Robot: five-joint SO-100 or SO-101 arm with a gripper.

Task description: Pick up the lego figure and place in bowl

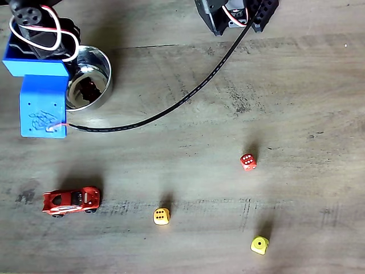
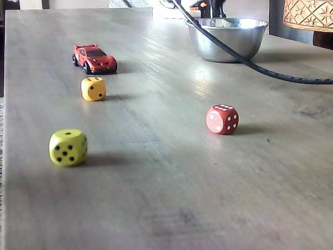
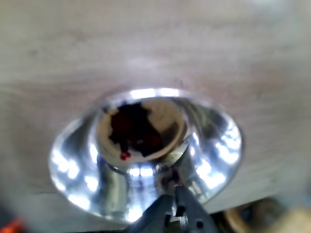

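Observation:
The lego figure [image 3: 136,130] lies as a dark shape with red bits on the floor of the shiny steel bowl [image 3: 221,150], blurred in the wrist view. In a fixed view from above it shows dark red [image 1: 88,91] inside the bowl [image 1: 105,65] at the top left. My gripper [image 3: 175,196] hangs above the bowl's near rim and holds nothing. In the low fixed view its dark fingertips [image 2: 204,7] stand slightly apart just over the bowl [image 2: 226,44]. The blue wrist housing [image 1: 43,103] hides the fingers from above.
A red toy car [image 1: 71,201], an orange die [image 1: 161,216], a yellow-green die [image 1: 259,245] and a red die [image 1: 248,162] are scattered on the grey wooden table. A black cable [image 1: 188,94] runs across the table from the arm base [image 1: 234,14].

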